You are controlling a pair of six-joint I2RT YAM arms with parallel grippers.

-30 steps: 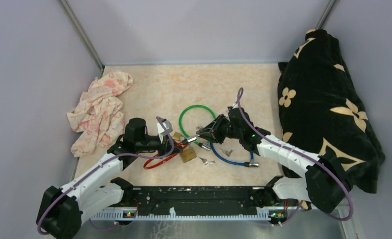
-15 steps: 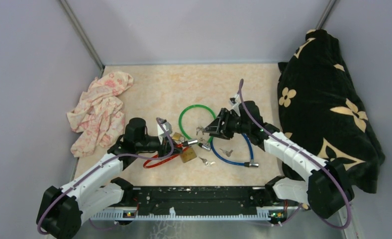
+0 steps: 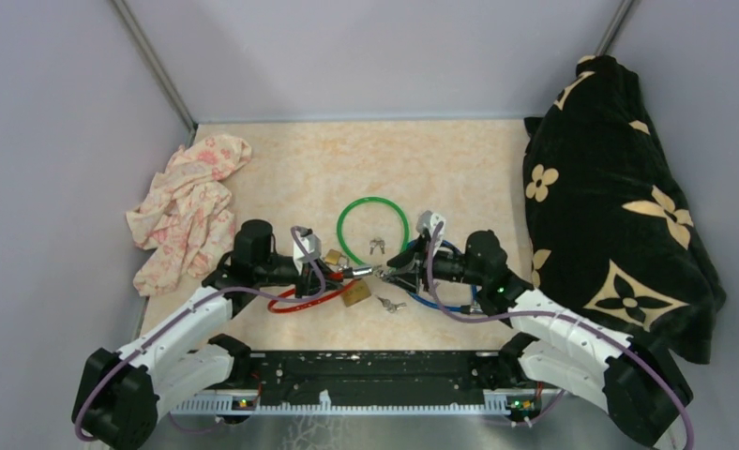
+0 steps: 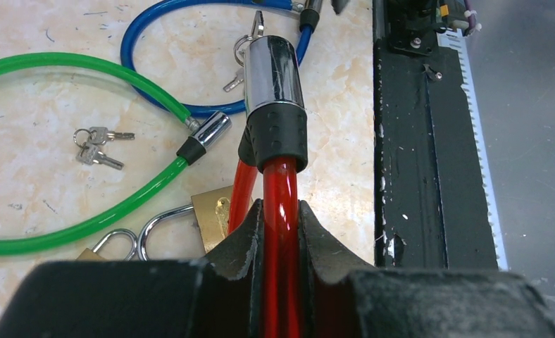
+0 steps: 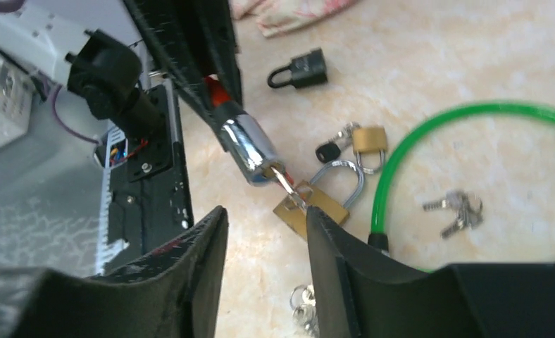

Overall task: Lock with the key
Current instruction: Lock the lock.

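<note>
The left gripper (image 4: 282,215) is clamped on the red cable (image 4: 282,176) just behind its chrome barrel (image 4: 273,67). The right gripper (image 5: 265,218) has its jaws apart and holds nothing. It faces the key (image 5: 287,184) sticking out of the barrel's end. A brass padlock (image 5: 318,201) lies just under the key, with the green cable (image 5: 472,113) beside it on the table (image 3: 281,159).

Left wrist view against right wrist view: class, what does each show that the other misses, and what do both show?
Only the left wrist view shows the blue cable. Only the right wrist view shows the small black padlock and the pink cloth. Both show the chrome lock barrel on the red cable, the green cable, the brass padlock and a loose bunch of keys.
</note>
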